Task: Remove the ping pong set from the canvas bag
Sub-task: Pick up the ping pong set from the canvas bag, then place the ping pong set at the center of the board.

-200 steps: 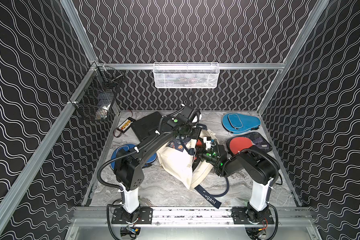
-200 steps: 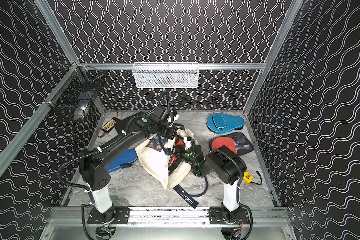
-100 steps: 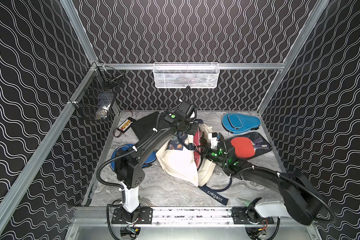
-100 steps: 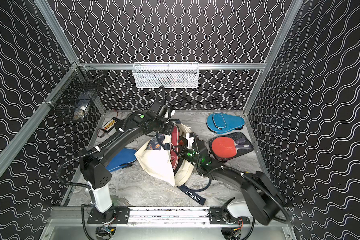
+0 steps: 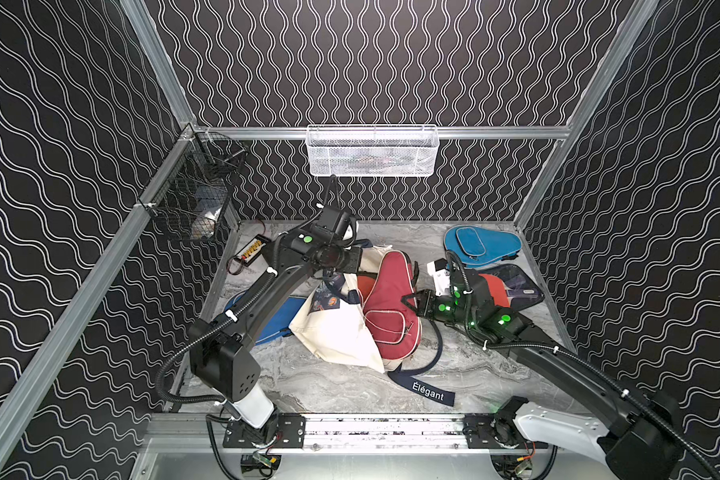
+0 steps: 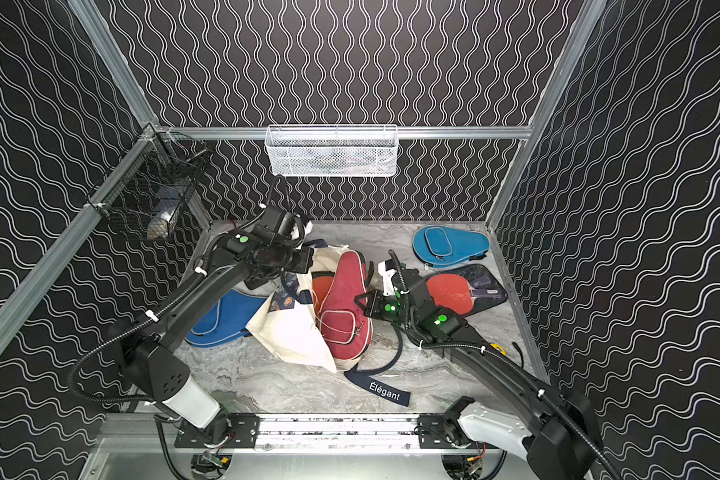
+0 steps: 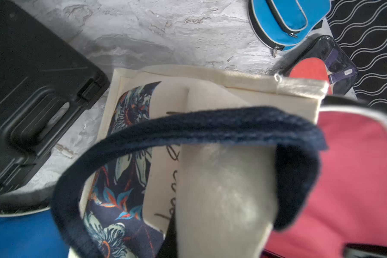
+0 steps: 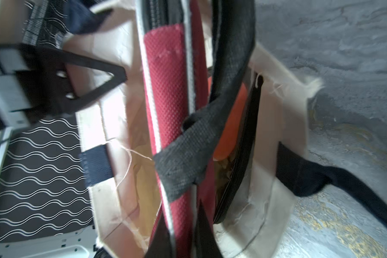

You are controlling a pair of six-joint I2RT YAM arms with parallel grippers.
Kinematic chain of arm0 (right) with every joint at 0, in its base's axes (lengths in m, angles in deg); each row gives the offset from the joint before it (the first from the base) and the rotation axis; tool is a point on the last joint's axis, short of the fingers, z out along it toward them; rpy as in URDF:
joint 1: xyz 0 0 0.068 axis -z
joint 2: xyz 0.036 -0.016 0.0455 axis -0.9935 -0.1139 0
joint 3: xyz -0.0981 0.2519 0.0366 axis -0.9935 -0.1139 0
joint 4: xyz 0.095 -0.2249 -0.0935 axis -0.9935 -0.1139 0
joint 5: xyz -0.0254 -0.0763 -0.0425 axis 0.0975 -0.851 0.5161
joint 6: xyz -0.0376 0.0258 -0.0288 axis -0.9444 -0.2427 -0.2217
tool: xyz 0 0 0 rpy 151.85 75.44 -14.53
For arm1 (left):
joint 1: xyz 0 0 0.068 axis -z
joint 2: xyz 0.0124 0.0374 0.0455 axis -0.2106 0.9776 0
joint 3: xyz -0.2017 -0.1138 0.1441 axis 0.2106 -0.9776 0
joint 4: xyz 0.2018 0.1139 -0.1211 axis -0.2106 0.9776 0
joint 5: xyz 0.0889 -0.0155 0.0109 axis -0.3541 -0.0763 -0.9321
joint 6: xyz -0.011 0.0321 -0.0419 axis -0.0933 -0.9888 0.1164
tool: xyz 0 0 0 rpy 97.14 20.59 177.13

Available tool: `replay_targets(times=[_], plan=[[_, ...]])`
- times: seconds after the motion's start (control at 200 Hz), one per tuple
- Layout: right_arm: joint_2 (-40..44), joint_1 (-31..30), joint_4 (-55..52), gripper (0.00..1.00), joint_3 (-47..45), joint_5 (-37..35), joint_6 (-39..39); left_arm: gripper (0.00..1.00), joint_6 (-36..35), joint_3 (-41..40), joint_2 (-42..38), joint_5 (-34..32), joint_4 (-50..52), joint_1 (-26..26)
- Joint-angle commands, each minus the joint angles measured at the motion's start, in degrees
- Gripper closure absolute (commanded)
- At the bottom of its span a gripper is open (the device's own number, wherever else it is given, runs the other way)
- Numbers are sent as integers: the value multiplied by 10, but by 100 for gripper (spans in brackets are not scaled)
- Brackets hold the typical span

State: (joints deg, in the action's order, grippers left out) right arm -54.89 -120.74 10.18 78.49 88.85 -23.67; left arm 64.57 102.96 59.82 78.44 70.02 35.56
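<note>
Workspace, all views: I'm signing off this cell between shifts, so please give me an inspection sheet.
Surface: grey marbled tabletop, crowded.
Job's things: red case lies partly out of canvas bag.
Clutter: blue case, pouched red paddle, black case.
Tools: left tool shut on navy handle; right tool shut at red case's edge.
Cables: conduit along both arms.
Surroundings: patterned walls, white basket, black wire basket.

marbled tabletop [image 5: 308,386] with canvas bag [image 5: 333,332], blue paddle case [image 5: 479,245], black case [image 7: 31,89]

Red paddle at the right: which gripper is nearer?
Right. The right gripper grips the red case beside the paddle; the left gripper holds the bag strap beyond that case.
</note>
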Motion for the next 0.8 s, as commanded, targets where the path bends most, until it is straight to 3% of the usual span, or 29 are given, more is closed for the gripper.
replay_targets(times=[0.0, 0.215, 0.455, 0.625, 0.796], plan=[[12, 2, -18, 100, 42, -10, -29, 100, 12, -15, -19, 34, -16, -8], [-2, 72, -52, 100, 137, 15, -47, 100, 7, -66, -53, 52, -23, -22], [-49, 237, 19, 100, 186, 83, 7, 100, 13, -133, -79, 72, -50, -31], [-99, 323, 167, 100, 114, 75, 109, 100, 25, -168, -93, 91, -73, -33], [-191, 348, 315, 100, 74, 18, 176, 100, 26, -190, -100, 101, -89, -32]])
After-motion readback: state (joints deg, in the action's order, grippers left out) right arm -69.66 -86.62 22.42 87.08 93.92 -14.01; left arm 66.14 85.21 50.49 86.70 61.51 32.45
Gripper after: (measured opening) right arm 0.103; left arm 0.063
